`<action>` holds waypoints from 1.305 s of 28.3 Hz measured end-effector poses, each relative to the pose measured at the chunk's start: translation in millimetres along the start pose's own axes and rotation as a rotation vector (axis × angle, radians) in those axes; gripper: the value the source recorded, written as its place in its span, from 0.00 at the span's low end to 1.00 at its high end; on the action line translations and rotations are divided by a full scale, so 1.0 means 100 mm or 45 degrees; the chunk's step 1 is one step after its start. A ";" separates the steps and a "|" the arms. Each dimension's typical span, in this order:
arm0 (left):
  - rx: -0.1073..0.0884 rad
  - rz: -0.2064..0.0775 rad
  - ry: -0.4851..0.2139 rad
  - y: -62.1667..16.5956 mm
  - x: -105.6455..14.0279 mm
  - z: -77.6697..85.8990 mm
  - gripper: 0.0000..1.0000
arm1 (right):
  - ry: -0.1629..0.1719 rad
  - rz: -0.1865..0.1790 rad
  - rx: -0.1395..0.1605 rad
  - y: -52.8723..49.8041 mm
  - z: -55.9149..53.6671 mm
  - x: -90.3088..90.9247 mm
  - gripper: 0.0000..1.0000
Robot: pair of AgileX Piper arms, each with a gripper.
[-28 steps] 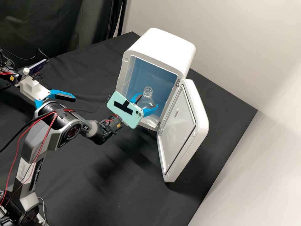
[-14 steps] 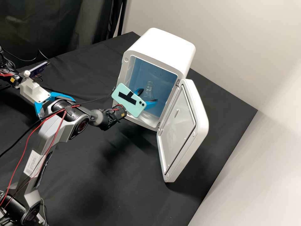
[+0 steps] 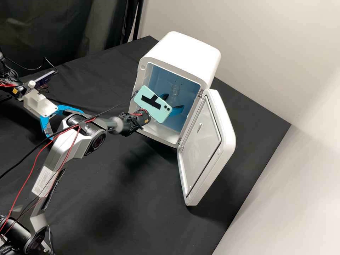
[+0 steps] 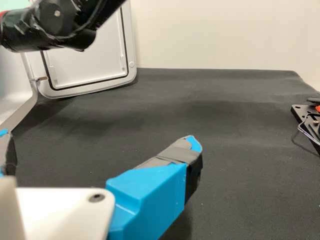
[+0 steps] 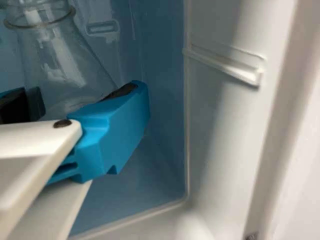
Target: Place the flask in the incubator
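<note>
A clear glass flask (image 3: 174,91) is held upright inside the blue chamber of the white incubator (image 3: 184,53). My right gripper (image 3: 172,101) is shut on its body, with the arm stretched in through the doorway. In the right wrist view the flask (image 5: 55,60) sits between my right gripper (image 5: 75,100) fingers, one blue finger (image 5: 112,127) pressed on the glass, next to the blue inner wall (image 5: 160,75). The incubator door (image 3: 209,141) hangs wide open to the right. My left gripper (image 3: 58,117) rests open at the bench's far left, holding nothing, as in its own view (image 4: 97,150).
The black bench (image 3: 124,198) ends at an edge on the right, near the door. The right wrist carries a mint camera plate (image 3: 153,103) at the doorway. Red and black cables run along the arm. The left wrist view has the door (image 4: 85,65) and a black bracket (image 4: 307,117).
My right arm has pushed the flask from the doorway deeper into the chamber and slightly upward. The left arm has barely shifted.
</note>
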 end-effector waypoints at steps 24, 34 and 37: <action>-0.010 -0.028 0.005 -0.048 0.01 -0.01 1.00 | -0.056 -0.030 -0.014 0.00 -0.12 0.15 0.00; -0.010 -0.028 0.005 -0.048 0.01 -0.01 1.00 | -0.060 -0.033 -0.018 -0.06 -0.11 0.16 0.00; -0.009 -0.025 0.005 -0.043 0.02 -0.01 1.00 | -0.063 -0.033 -0.011 -0.09 -0.09 0.16 0.00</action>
